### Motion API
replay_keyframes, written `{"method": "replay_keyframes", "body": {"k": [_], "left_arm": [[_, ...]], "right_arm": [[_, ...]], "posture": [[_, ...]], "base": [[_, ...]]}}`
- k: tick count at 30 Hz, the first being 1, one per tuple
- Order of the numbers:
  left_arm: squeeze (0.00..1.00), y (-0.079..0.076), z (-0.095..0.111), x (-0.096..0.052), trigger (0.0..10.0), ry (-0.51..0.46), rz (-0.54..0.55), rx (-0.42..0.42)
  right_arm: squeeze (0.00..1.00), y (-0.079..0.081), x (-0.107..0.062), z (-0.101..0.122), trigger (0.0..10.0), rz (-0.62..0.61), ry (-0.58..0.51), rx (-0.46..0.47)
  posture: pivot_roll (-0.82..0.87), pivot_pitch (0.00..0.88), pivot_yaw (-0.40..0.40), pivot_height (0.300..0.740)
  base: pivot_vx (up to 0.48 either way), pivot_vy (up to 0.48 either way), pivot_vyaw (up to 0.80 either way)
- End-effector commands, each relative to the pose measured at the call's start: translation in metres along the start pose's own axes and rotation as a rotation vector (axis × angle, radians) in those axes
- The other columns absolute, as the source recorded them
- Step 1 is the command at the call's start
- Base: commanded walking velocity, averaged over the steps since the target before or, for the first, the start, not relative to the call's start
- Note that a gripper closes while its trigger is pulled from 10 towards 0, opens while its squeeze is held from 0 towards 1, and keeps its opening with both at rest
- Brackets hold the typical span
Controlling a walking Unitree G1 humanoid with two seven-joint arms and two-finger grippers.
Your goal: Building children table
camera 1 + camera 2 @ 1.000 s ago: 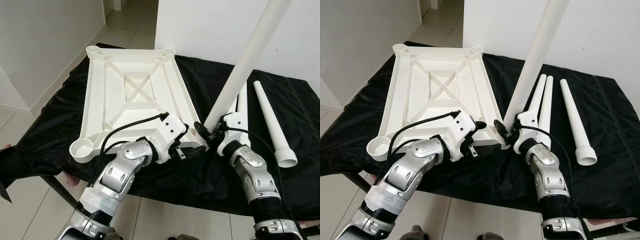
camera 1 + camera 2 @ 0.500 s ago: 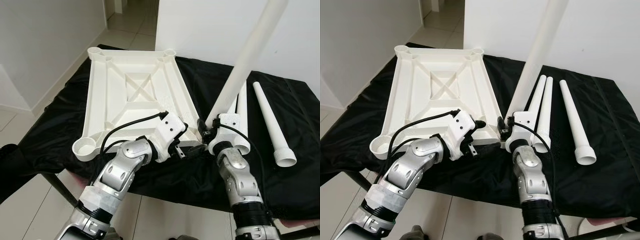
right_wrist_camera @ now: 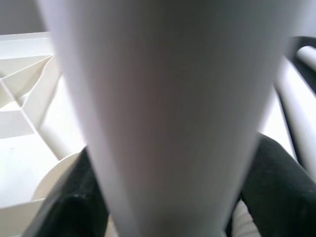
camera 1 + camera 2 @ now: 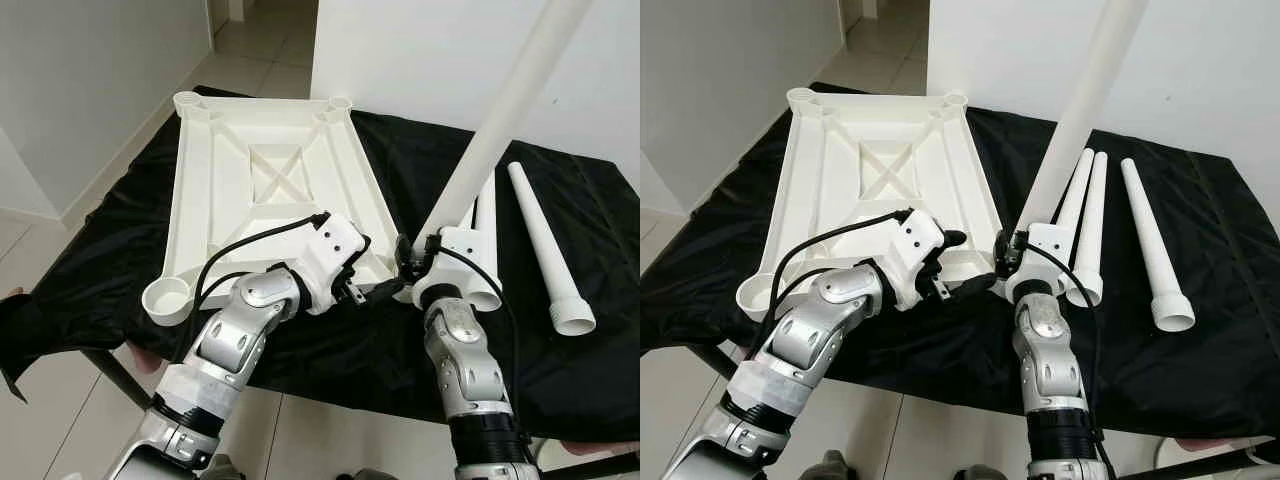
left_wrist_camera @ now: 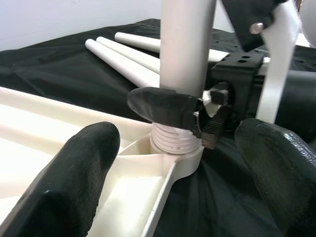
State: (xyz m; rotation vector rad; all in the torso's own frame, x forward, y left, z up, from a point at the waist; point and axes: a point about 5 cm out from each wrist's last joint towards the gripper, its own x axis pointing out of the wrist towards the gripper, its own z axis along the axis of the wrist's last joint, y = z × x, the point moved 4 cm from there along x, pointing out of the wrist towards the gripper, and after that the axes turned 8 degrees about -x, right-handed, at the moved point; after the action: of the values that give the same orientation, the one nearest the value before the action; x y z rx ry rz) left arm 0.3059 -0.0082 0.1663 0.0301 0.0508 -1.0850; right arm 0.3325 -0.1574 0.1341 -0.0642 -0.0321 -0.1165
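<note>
My right gripper [image 5: 197, 116] has its jaws clamped on the upright leg [image 4: 490, 140], whose threaded end sits in the near right corner socket of the upturned tabletop [image 4: 265, 180]. My left gripper [image 4: 375, 292] waits beside it, jaws apart. Three spare legs [image 4: 540, 235] lie right on the black-draped bench [image 4: 100, 230].

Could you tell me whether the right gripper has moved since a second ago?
Yes. The right gripper, clamped on the raised leg, has shifted toward the robot's left, closing on the near corner socket of the tabletop.
</note>
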Motion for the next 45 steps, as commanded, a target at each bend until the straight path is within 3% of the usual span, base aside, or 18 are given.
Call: {"method": "replay_keyframes", "body": {"k": [1,2,13,15,16,18,19,30,31,32,33,37,45], "left_arm": [[0.00,0.004,-0.001,0.000,10.0,0.000,0.021,0.000],[0.00,0.004,0.000,0.000,10.0,-0.001,0.021,-0.001],[0.00,0.013,0.004,-0.003,10.0,-0.019,0.057,-0.010],[0.00,0.016,0.005,-0.004,10.0,-0.023,0.065,-0.013],[0.00,0.017,0.005,-0.004,10.0,-0.023,0.067,-0.013],[0.00,0.017,0.005,-0.004,10.0,-0.023,0.067,-0.013],[0.00,0.017,0.005,-0.005,10.0,-0.023,0.068,-0.011],[0.00,0.025,0.011,-0.007,10.0,-0.042,0.088,-0.020],[0.00,0.026,0.012,-0.007,10.0,-0.042,0.090,-0.020],[0.00,0.026,0.012,-0.007,10.0,-0.042,0.090,-0.020],[0.00,0.026,0.012,-0.007,10.0,-0.044,0.092,-0.020],[0.00,0.031,0.013,-0.009,10.0,-0.047,0.110,-0.016],[0.00,0.037,0.014,-0.010,10.0,-0.046,0.137,-0.010]], "right_arm": [[0.95,-0.006,-0.003,0.001,10.0,-0.024,-0.010,-0.010],[0.00,-0.005,-0.006,0.001,10.0,-0.022,-0.015,0.001],[0.00,0.000,-0.037,0.000,10.0,0.020,-0.062,0.014],[0.00,0.001,-0.047,-0.006,7.0,0.030,-0.040,-0.003],[0.00,0.000,-0.050,-0.009,4.5,0.027,-0.030,-0.007],[0.00,-0.002,-0.053,-0.012,4.5,0.022,-0.022,-0.008],[0.00,-0.001,-0.055,-0.014,0.0,0.027,-0.016,-0.013],[0.00,0.006,-0.068,-0.025,0.0,0.121,0.017,-0.038],[0.00,0.008,-0.068,-0.023,5.5,0.134,0.009,-0.045],[0.00,0.008,-0.068,-0.023,5.5,0.134,0.009,-0.045],[0.00,0.013,-0.068,-0.022,10.0,0.166,0.003,-0.040],[0.00,0.028,-0.065,-0.012,10.0,0.256,-0.041,-0.017],[0.00,0.036,-0.058,-0.006,10.0,0.328,-0.060,-0.015]], "posture": [[0.07,0.000,-0.070,0.740],[0.07,0.000,-0.070,0.740],[0.07,0.000,-0.073,0.740],[0.07,0.000,-0.073,0.740],[0.07,0.000,-0.071,0.740],[0.07,0.000,-0.071,0.740],[0.07,0.000,-0.070,0.740],[0.07,0.000,-0.063,0.740],[0.07,0.000,-0.063,0.740],[0.07,0.000,-0.063,0.740],[0.07,0.000,-0.061,0.740],[0.07,0.000,-0.060,0.740],[0.08,0.000,-0.060,0.740]], "base": [[0.000,0.000,0.00],[0.000,0.000,0.00],[0.000,0.000,0.00],[0.000,0.000,0.00],[0.000,0.000,0.00],[0.000,0.000,0.00],[0.000,0.000,0.00],[0.000,0.000,0.00],[0.000,0.000,0.00],[0.000,0.000,0.00],[0.000,0.000,0.00],[0.000,0.000,0.00],[0.000,0.000,0.00]]}}
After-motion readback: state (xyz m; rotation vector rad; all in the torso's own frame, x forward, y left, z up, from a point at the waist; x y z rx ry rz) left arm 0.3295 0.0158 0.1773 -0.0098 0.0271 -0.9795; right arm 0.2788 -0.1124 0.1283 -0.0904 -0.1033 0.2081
